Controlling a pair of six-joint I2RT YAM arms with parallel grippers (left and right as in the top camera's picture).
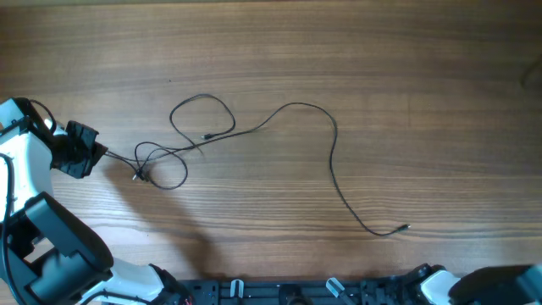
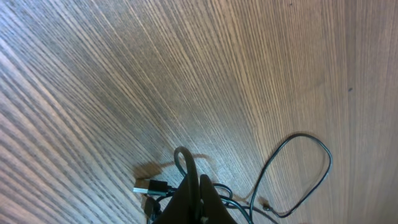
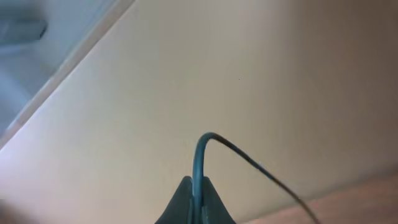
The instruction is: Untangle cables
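At least two thin dark cables lie spread on the wooden table. Their left part is tangled in small loops point(image 1: 161, 165), and one far plug end point(image 1: 403, 227) rests at the lower right. My left gripper point(image 1: 102, 152) is at the left end of the tangle, shut, with a strand running straight into its fingertips. In the left wrist view the shut gripper point(image 2: 200, 180) sits over the knotted strands, next to a metal plug point(image 2: 152, 185), a wide loop point(image 2: 323, 155) and a small plug tip point(image 2: 265, 204). My right gripper point(image 3: 198, 182) is shut, off the table, with a loose teal cord point(image 3: 202, 146) between its fingers.
The right arm's base point(image 1: 436, 284) sits at the bottom right edge, with arm mounts point(image 1: 279, 290) along the front edge. The left arm's white body point(image 1: 21, 161) stands at the far left. The right wrist view faces a pale wall point(image 3: 249, 74).
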